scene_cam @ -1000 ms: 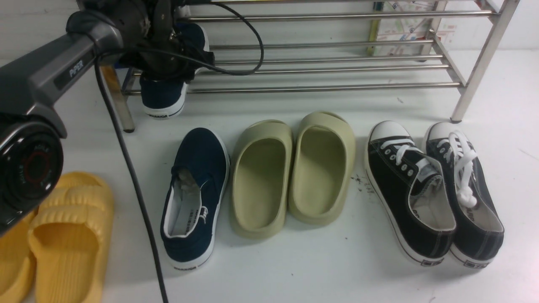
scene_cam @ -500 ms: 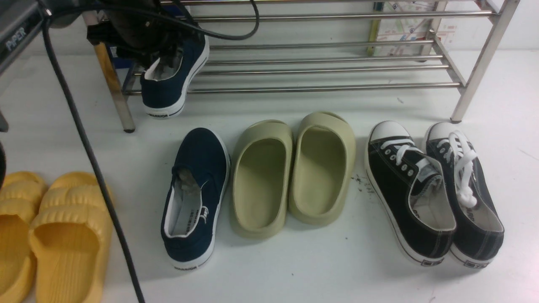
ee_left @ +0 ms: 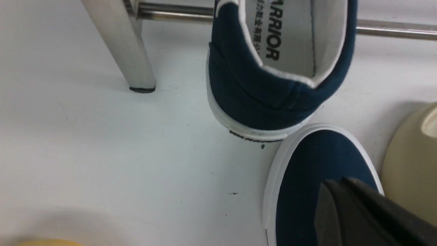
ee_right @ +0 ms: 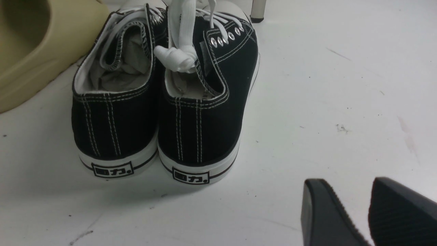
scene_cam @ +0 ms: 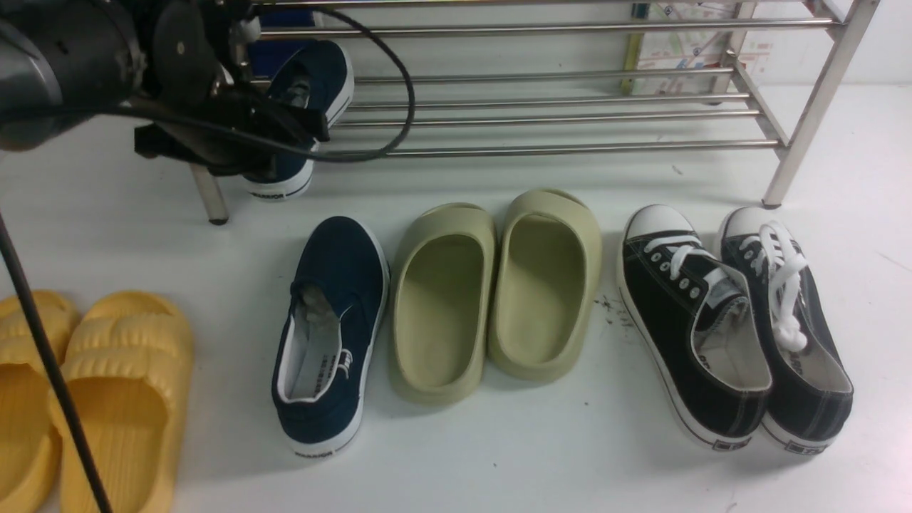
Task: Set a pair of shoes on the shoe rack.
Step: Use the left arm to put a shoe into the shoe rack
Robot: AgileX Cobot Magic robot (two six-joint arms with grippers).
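One navy slip-on shoe [scene_cam: 280,179] lies on the shoe rack's [scene_cam: 556,110] lower tubes at the left end, its heel [ee_left: 273,99] hanging over the front tube. The other navy shoe [scene_cam: 335,313] lies on the table in front, toe toward the rack. My left arm [scene_cam: 178,71] hangs in front of the racked shoe and hides its middle. My left gripper [ee_left: 336,186] is shut and empty, seen over the toe [ee_left: 307,171] of the lower shoe. My right gripper [ee_right: 351,184] is open above bare table, behind the black sneakers' heels.
Olive-green slides [scene_cam: 491,285] lie right of the navy shoe on the table. Black lace-up sneakers [scene_cam: 734,320] lie further right. Yellow slides [scene_cam: 107,385] are at the near left. A black cable [scene_cam: 43,356] hangs down at the left. A rack leg [ee_left: 123,44] stands beside the racked shoe.
My left gripper has closed from open, empty. The left arm has drawn off the racked shoe, toward the left. The shoe stays on the rack. The right arm has not moved.
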